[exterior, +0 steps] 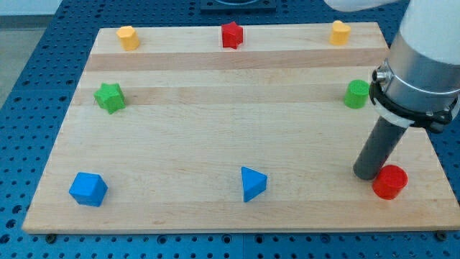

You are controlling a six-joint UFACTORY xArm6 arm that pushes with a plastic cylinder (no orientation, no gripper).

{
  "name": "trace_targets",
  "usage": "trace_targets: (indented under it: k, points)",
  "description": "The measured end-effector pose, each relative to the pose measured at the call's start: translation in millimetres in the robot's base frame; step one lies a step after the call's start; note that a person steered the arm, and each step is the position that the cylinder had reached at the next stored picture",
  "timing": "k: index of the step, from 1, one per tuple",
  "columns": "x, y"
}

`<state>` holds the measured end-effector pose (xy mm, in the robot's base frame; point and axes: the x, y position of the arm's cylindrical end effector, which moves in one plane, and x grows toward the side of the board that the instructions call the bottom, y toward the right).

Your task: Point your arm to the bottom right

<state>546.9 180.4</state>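
My tip (368, 175) rests on the wooden board (215, 137) near the view's bottom right corner. A red cylinder (389, 181) stands just to the right of the tip, touching or nearly touching it. A green cylinder (356, 94) stands above the tip at the right edge, beside the arm's white body (424, 65). A blue triangular block (252, 183) lies at the bottom middle, well to the tip's left. A blue cube-like block (88, 189) lies at the bottom left.
A green star-shaped block (109, 97) sits at the left. Along the top edge stand a yellow block (128, 37), a red star-shaped block (231, 34) and another yellow block (340, 32). A blue perforated table (29, 108) surrounds the board.
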Motion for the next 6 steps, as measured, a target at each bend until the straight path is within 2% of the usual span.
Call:
trace_targets:
  k: [2, 3, 4, 6]
  points:
    - [-7, -11]
    - [-32, -29]
    - [-43, -1]
    - [-43, 95]
